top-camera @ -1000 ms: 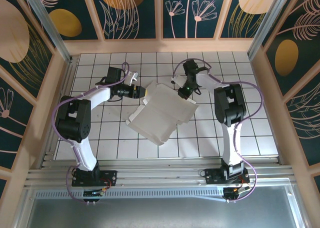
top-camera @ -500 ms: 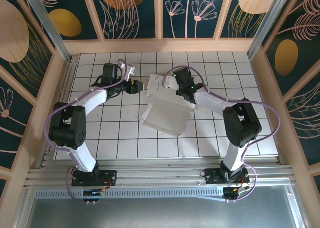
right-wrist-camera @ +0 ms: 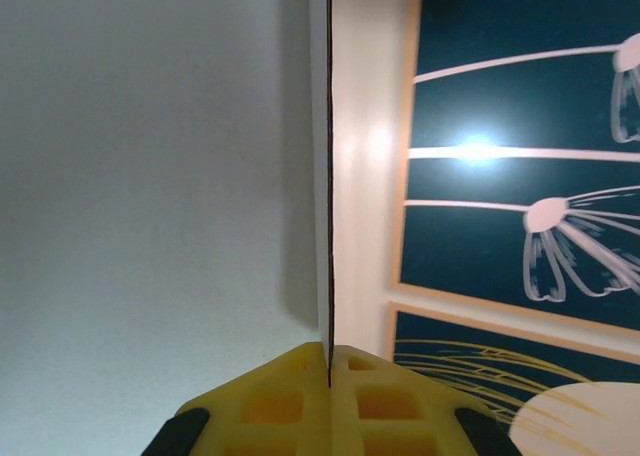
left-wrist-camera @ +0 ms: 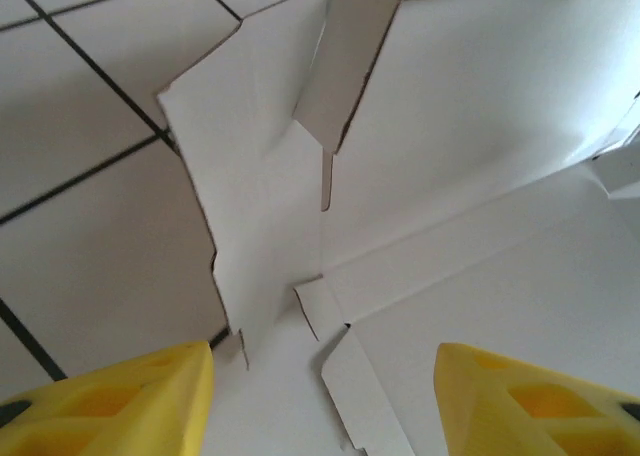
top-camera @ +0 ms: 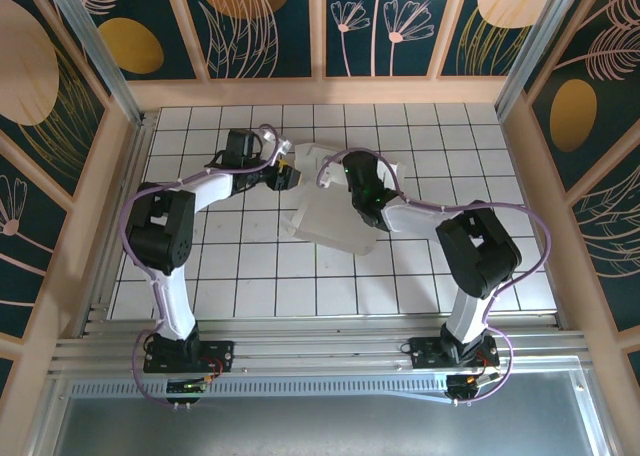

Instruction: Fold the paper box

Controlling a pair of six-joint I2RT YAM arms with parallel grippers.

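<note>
White cardboard, part-formed: paper box (top-camera: 335,204) on the tiled table (top-camera: 200,266), middle of the far half, between the two arms. Neither a flat sheet nor a closed box; tilted, one broad panel lifted off the tiles, flaps at the far end loose. Right gripper (right-wrist-camera: 329,361): clamped tight on a thin panel edge of the box, seen edge-on between the yellow fingers (right-wrist-camera: 260,401) in the wrist view, with that panel held upright or close to it. Left gripper (left-wrist-camera: 322,406): jaws well apart, gripping nothing, poised at the box's left side with a side flap, a small tab and a slit just ahead of the fingertips (left-wrist-camera: 120,396). Judged roughly midway through the fold. Done, apparently: creases broken in, main panel raised, at least one side flap bent up from the base. Not yet done: corner flaps splayed and untucked in the left wrist view, no wall locked in place there, nothing closed over the top. Likely remaining: stand the other walls, tuck tabs into slits, square up the corners. State of the far-right corner: cannot tell, hidden under the right arm from above.
</note>
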